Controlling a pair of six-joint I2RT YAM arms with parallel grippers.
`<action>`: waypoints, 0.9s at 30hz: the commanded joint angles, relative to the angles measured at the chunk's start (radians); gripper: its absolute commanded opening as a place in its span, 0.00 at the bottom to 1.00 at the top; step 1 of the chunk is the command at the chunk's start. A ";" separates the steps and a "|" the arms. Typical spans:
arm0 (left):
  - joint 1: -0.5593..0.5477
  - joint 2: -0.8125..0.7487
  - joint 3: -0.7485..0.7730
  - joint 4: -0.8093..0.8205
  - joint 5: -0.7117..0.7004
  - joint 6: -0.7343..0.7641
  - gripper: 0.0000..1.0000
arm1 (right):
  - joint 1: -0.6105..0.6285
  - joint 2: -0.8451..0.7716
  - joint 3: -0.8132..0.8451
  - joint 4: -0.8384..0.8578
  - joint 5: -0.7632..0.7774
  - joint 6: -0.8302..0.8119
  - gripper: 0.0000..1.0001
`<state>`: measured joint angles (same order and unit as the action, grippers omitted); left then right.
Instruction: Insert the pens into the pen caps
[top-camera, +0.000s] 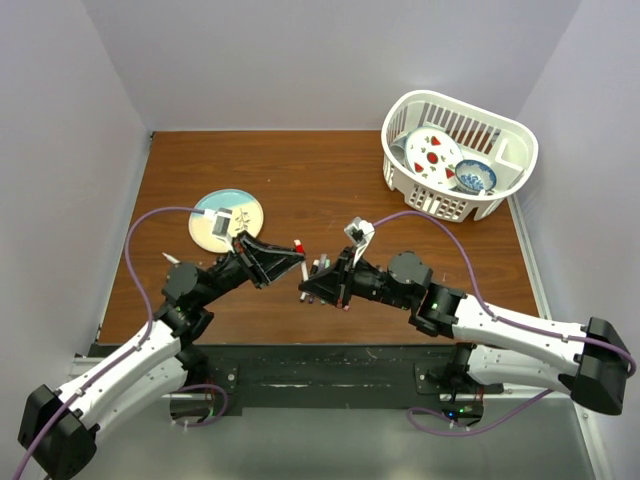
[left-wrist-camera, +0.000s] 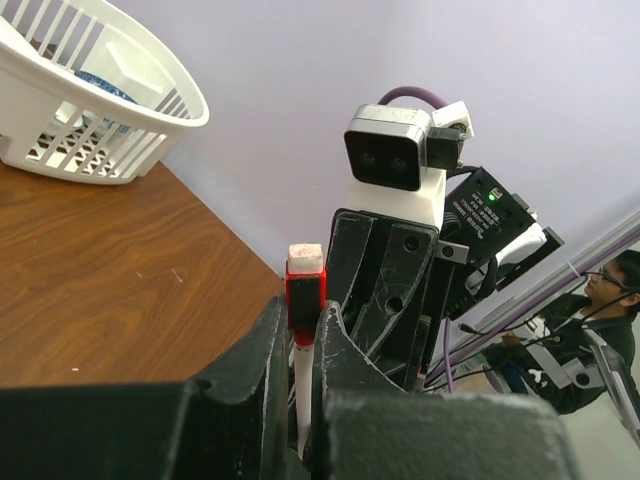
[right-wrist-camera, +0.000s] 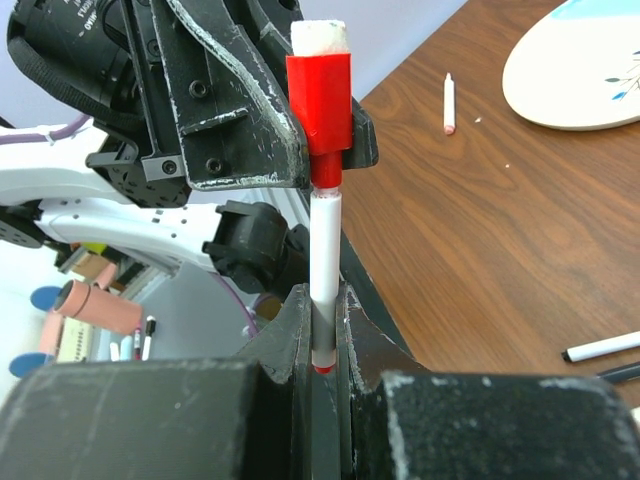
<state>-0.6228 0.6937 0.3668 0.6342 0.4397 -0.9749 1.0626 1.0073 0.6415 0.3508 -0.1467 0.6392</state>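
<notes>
Right gripper (right-wrist-camera: 318, 300) jaws clamp a white pen (right-wrist-camera: 324, 240); left gripper (left-wrist-camera: 300, 330) jaws pinch its red cap (right-wrist-camera: 320, 95), apparently pushed on. Beyond, other pens (right-wrist-camera: 448, 103) lie on the table (right-wrist-camera: 520, 220), one clearly uncapped, so some capping remains.

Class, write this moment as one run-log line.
stage: capping | left gripper: shut on red cap | right gripper: shut on white pen | cap: on pen end

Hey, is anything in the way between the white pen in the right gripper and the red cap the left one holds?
Nothing visible. The white pen runs straight into the mouth of the red cap; no gap shows.
</notes>
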 joint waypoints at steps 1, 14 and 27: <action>-0.005 0.016 -0.009 0.030 0.114 0.035 0.07 | -0.001 0.000 0.086 0.039 0.047 -0.056 0.00; -0.003 0.040 0.101 0.001 0.123 0.067 0.71 | -0.001 0.016 0.046 0.037 -0.045 -0.069 0.00; -0.003 0.093 0.274 -0.186 0.016 0.162 0.65 | 0.000 -0.018 0.014 0.027 -0.053 -0.064 0.00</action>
<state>-0.6270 0.7631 0.5945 0.4671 0.4744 -0.8398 1.0618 1.0130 0.6647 0.3367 -0.1814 0.5850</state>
